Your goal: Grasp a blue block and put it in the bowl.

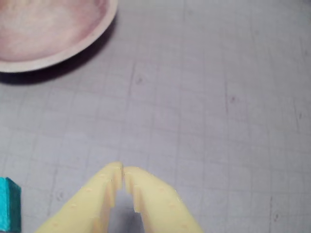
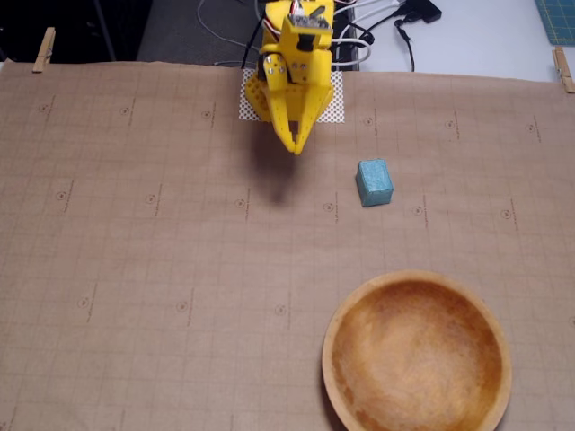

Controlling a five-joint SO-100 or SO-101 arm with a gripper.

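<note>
In the wrist view the gripper (image 1: 121,171) comes up from the bottom edge with its 2 yellow fingers pressed together at the tips and nothing between them; the blue block (image 1: 9,204) is only a teal sliver at the lower left edge, off to one side of the fingers, and part of the bowl (image 1: 73,51) fills the upper left corner, its pale rim casting a dark shadow on the paper. In the fixed view the gripper (image 2: 297,148) hangs point-down near the top centre, above the sheet to judge by the shadow just below it, while the blue block (image 2: 375,182) lies on the paper to its lower right, apart from it, and the bowl (image 2: 346,314) sits empty at the lower right, well below the block. The step in hand looks like the approach — no grasp has been made; the next move seems to call for spreading the fingers, swinging toward the block and lowering around it. The surface is brown gridded paper held by clothespins (image 2: 43,49) at the top edges, with cables (image 2: 386,27) and a lighter tabletop behind the arm.
</note>
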